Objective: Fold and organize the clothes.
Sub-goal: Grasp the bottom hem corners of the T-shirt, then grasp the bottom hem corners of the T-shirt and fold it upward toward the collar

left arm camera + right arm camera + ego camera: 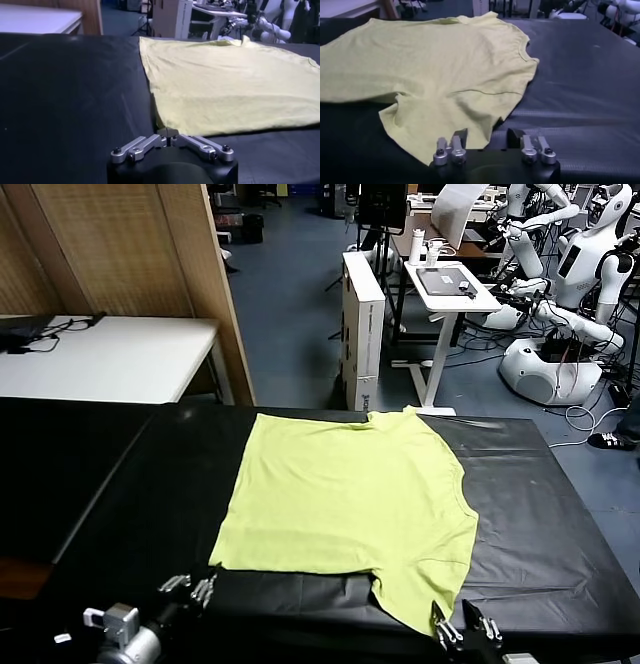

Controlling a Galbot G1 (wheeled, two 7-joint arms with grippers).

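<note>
Black table [560, 514] bears spread T-shirt [350, 504]

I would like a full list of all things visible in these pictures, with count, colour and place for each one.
T-shirt: one, lime yellow-green, spread flat on the middle of the black table, one sleeve reaching toward the near edge.
Black table: one, black cover, directly in front of the robot.
White table: one, white, behind the black table on the left.
Wooden partition: one, light brown, behind the white table.
Cardboard box: one, white, standing on the floor beyond the black table.
Small desk: one, white, far right of the box.
Other robots: several, white, far right corner.
Left gripper: one, silver and black, near the shirt's near-left corner, closing.
Right gripper: one, silver and black, at the sleeve tip, open.
</note>
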